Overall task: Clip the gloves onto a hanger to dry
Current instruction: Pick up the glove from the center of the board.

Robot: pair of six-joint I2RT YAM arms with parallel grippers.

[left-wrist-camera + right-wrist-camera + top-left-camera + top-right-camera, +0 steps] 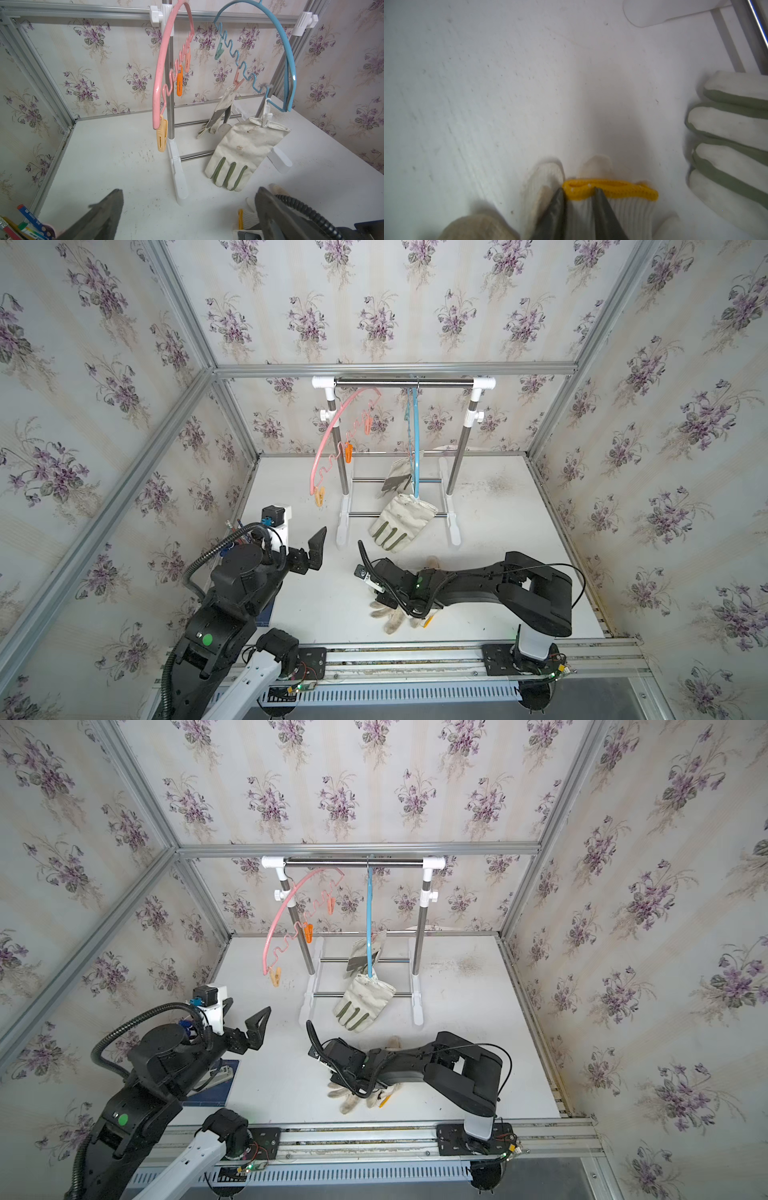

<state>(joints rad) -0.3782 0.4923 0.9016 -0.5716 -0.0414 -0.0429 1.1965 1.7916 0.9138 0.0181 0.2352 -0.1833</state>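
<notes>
White knit glove with a yellow cuff edge (623, 207) lies on the white table (498, 531), in front of the steel-and-white drying rack (403, 383). A dirty-cream knit glove (546, 182) pokes out beside it. We see the right gripper (578, 189) down on it, black fingers nearly together and still closing on the ribbed cuff. We judge it picks the cuff end because that is the edge a clip takes. Not lifted yet.

Two off-white canvas gloves with green finger patches hang under the rack's bar. The near canvas glove (245, 149) hangs from a white clip (266, 118) on the blue wire hanger (288, 52), fingertips touching the table by the rack's base. The far canvas glove (220, 116) hangs from a peach clip (238, 82). Both cuff up, to drain downward, we reckon.

The pink plastic hanger (164, 62) by the rack's left post has bare clips, so it is likely the next slot. The left gripper (189, 189) hovers off that post, fingers spread fully wide, holding nothing. We guess it is free to open a clip.
</notes>
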